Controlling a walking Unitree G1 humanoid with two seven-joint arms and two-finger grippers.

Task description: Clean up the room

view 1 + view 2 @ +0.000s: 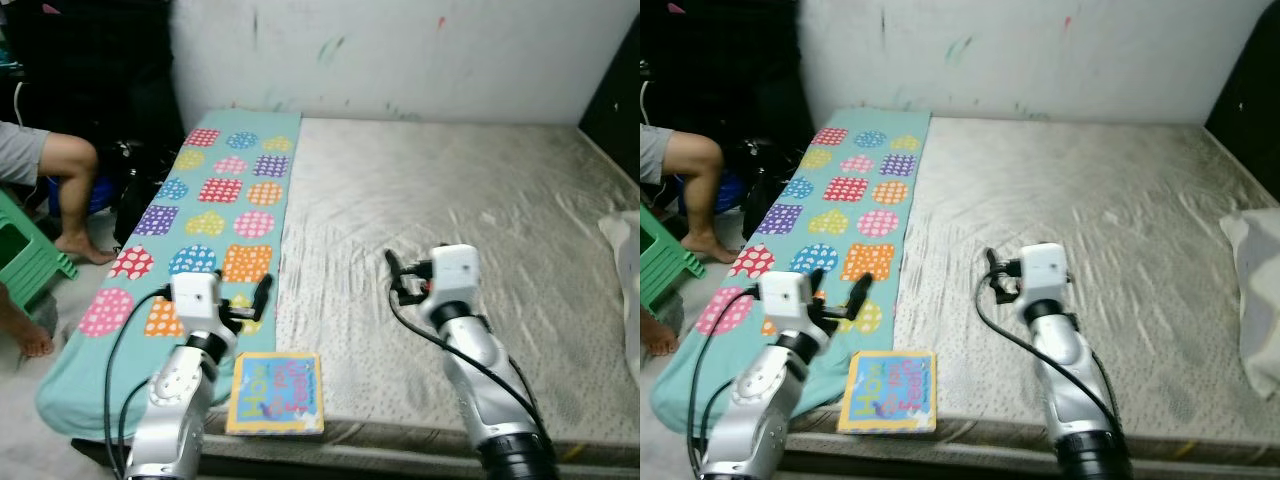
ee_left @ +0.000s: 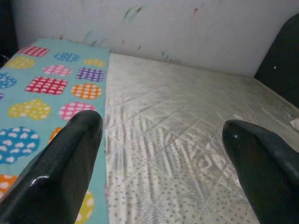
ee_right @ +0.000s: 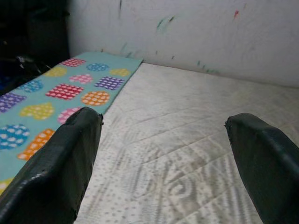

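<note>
A colourful children's book [image 1: 277, 392] lies flat at the front edge of a bare grey mattress [image 1: 450, 190]. Along the mattress's left side runs a teal blanket [image 1: 215, 215] printed with dotted hearts and squares. My left gripper [image 1: 840, 285] hovers open over the blanket's near end, just beyond the book, with nothing between its fingers [image 2: 65, 163]. My right gripper [image 1: 394, 275] stands open over the middle of the mattress, also holding nothing, its fingers [image 3: 60, 163] wide apart.
A person sits at the left beside the bed, one bare leg [image 1: 70, 180] near a green plastic stool [image 1: 25, 255]. A white cloth or pillow [image 1: 625, 260] lies at the mattress's right edge. A marked white wall [image 1: 400, 50] stands behind.
</note>
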